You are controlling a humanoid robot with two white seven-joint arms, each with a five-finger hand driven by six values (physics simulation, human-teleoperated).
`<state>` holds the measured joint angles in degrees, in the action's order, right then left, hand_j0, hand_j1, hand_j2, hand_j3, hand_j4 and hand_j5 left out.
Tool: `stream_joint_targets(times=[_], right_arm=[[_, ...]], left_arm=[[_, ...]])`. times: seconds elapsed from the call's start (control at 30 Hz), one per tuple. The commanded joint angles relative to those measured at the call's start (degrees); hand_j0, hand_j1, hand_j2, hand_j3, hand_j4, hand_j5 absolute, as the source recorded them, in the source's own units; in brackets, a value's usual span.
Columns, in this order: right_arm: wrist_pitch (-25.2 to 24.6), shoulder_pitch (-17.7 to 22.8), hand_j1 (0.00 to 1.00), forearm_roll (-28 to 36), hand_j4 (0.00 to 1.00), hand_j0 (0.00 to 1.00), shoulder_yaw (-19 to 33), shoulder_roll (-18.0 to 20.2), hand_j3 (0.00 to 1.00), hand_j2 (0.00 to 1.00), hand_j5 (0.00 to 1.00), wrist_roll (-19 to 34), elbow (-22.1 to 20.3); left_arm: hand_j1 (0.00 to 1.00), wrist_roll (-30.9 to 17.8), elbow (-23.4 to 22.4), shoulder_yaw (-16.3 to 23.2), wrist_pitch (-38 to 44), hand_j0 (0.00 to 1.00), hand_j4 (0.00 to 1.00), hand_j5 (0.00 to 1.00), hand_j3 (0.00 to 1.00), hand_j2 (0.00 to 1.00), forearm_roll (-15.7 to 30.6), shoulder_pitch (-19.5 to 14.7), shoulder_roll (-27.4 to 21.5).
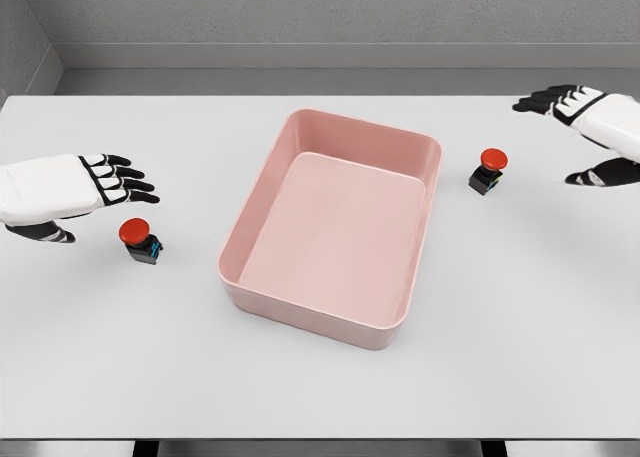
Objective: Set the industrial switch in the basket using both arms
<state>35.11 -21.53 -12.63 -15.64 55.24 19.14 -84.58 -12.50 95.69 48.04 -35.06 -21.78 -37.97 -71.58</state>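
Two industrial switches with red round buttons on dark bases stand on the white table. One switch is left of the pink basket, the other switch is right of it. My left hand hovers just above and left of the left switch, fingers spread, holding nothing. My right hand is at the right edge, right of the other switch and apart from it, fingers extended and thumb spread, empty. The basket holds nothing.
The white table reaches a grey wall at the back and its front edge runs along the bottom of the view. The basket's raised walls stand between the two switches.
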Motion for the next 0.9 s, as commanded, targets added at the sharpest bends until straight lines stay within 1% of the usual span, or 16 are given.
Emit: stream_joint_targets(times=[0.0,0.2,0.23,0.27,0.33,0.37,0.4,0.43,0.47,0.5,0.53,0.6,0.63,0.73,0.83,0.87], right_arm=[[-0.1,0.0,1.00,0.2,1.00,1.00,-0.4,0.8,1.00,1.00,1.00,-1.0,0.0],[-0.1,0.0,1.00,0.0,1.00,1.00,-0.3,0.0,1.00,1.00,1.00,-0.5,0.1],[-0.1,0.1,1.00,-0.2,1.00,1.00,-0.3,-0.4,1.00,1.00,1.00,-0.4,0.1],[-0.1,0.1,1.00,-0.3,1.00,1.00,-0.4,-1.9,1.00,1.00,1.00,-0.3,0.3],[-0.1,0.1,1.00,-3.2,1.00,1.00,-0.7,-4.0,1.00,1.00,1.00,-0.4,1.1],[-0.1,0.0,1.00,-3.2,1.00,1.00,-1.6,-3.3,1.00,1.00,1.00,-0.4,1.1],[-0.1,-0.7,1.00,-3.5,1.00,1.00,-2.2,-2.8,1.00,1.00,1.00,-0.4,1.2],[-0.1,-2.7,1.00,-4.2,1.00,1.00,-4.7,-2.5,1.00,1.00,1.00,-0.4,1.3],[-0.1,-3.7,1.00,-5.1,1.00,1.00,-5.9,-2.5,1.00,1.00,1.00,-0.4,1.3],[-0.1,-5.3,1.00,-5.6,1.00,1.00,-7.1,-2.6,1.00,1.00,1.00,-0.4,1.9],[-0.1,-6.0,1.00,-5.8,1.00,1.00,-7.8,-2.8,1.00,1.00,1.00,-0.4,2.3],[-0.1,-6.5,1.00,-7.9,1.00,1.00,-9.1,-3.1,1.00,1.00,1.00,-0.4,2.3],[-0.1,-7.4,1.00,-8.0,1.00,1.00,-10.5,-3.4,1.00,1.00,1.00,-0.4,2.4],[-0.1,-7.7,1.00,-10.0,1.00,1.00,-11.0,-5.0,1.00,1.00,1.00,-0.4,3.3],[-0.1,-8.9,1.00,-10.8,1.00,1.00,-11.8,-6.2,1.00,1.00,1.00,-0.4,4.6],[-0.1,-9.2,1.00,-10.8,1.00,1.00,-11.8,-6.3,1.00,1.00,1.00,-0.4,4.6]], left_arm=[[1.00,0.1,0.0,-0.1,0.1,1.00,1.00,1.00,1.00,1.00,0.3,0.0,0.0],[1.00,0.1,-0.1,-0.1,0.1,1.00,1.00,1.00,1.00,1.00,0.4,0.5,0.8],[1.00,0.2,0.0,0.0,0.1,1.00,1.00,1.00,1.00,1.00,0.4,0.7,0.9],[1.00,0.3,-0.1,-0.1,0.1,1.00,1.00,1.00,1.00,1.00,0.5,1.4,1.3],[1.00,0.3,-0.2,-0.1,0.1,1.00,1.00,1.00,1.00,1.00,1.6,1.5,2.1],[1.00,0.3,-0.2,-0.1,0.1,1.00,1.00,1.00,1.00,1.00,1.7,1.8,2.1],[1.00,0.3,-0.1,-0.1,0.1,1.00,1.00,1.00,1.00,1.00,2.4,1.8,2.1],[1.00,0.3,0.0,0.0,0.1,1.00,1.00,1.00,1.00,1.00,2.5,1.8,2.6],[1.00,0.3,0.0,0.0,0.1,1.00,1.00,1.00,1.00,1.00,2.4,1.9,2.9],[1.00,0.3,0.0,-0.1,0.1,1.00,1.00,1.00,1.00,1.00,2.4,3.3,2.9],[1.00,0.3,0.0,-0.1,0.1,1.00,1.00,1.00,1.00,1.00,2.4,4.1,3.0],[1.00,0.3,-0.2,-0.1,0.1,1.00,1.00,1.00,1.00,1.00,1.9,4.4,4.1],[1.00,0.2,-0.7,-0.1,0.1,1.00,1.00,1.00,1.00,1.00,1.8,4.6,4.5],[1.00,0.2,-2.7,-0.1,0.1,1.00,1.00,1.00,1.00,1.00,1.7,4.7,5.4],[1.00,0.2,-2.8,-0.4,0.1,1.00,1.00,1.00,1.00,1.00,2.3,4.7,5.5],[1.00,0.2,-2.9,-0.6,0.1,1.00,1.00,1.00,1.00,1.00,1.9,4.7,6.2]])
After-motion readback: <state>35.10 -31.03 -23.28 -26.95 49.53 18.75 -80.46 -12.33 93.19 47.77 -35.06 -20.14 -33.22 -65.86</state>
